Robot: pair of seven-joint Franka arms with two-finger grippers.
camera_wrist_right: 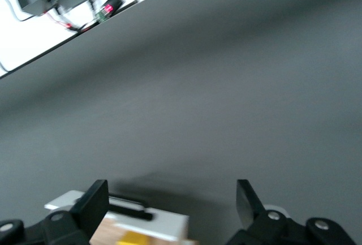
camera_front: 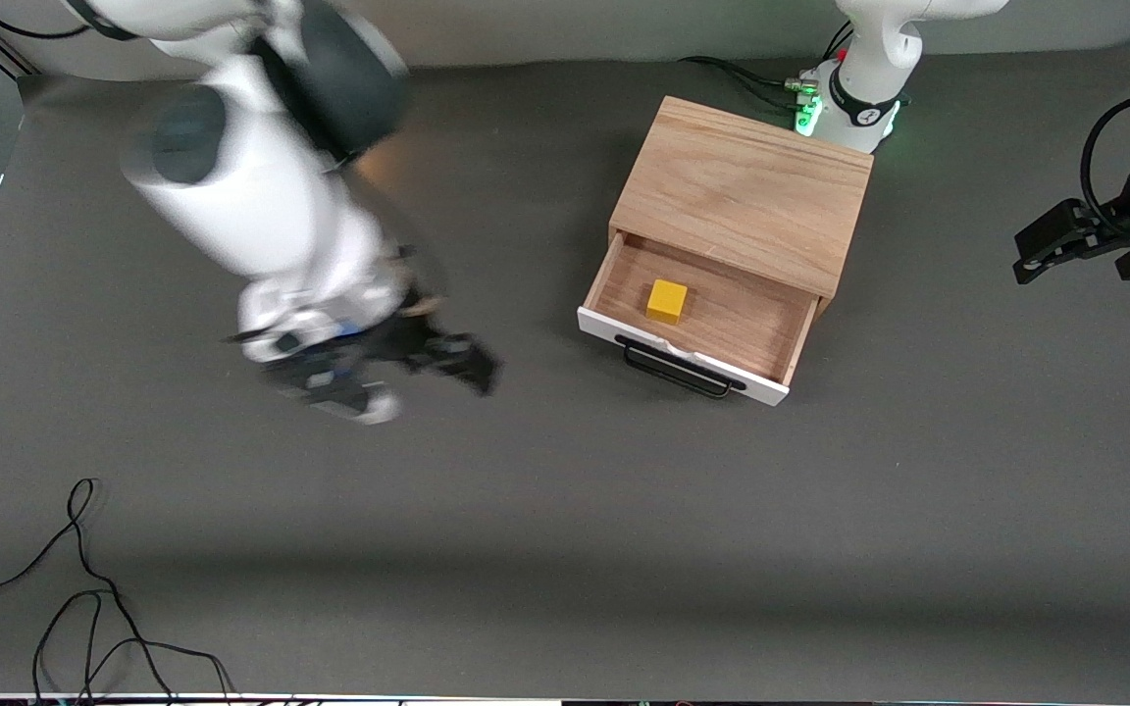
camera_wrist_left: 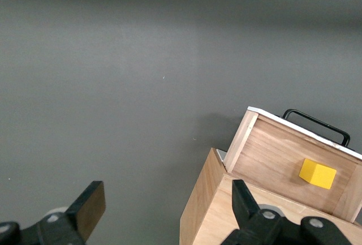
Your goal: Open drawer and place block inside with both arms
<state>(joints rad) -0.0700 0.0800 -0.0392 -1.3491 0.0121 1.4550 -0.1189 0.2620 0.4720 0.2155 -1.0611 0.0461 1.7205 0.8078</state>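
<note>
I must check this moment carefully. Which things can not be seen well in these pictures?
- Right gripper: motion-blurred in the front view.
- Left gripper: its arm is cut by the front view's edge.
- Block: only a yellow sliver at the right wrist view's edge.
- Drawer: its back runs under the box.

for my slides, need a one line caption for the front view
Yellow block sits in the open drawer; both grippers empty.

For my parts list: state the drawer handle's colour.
Black; the drawer handle shows best in the front view.
</note>
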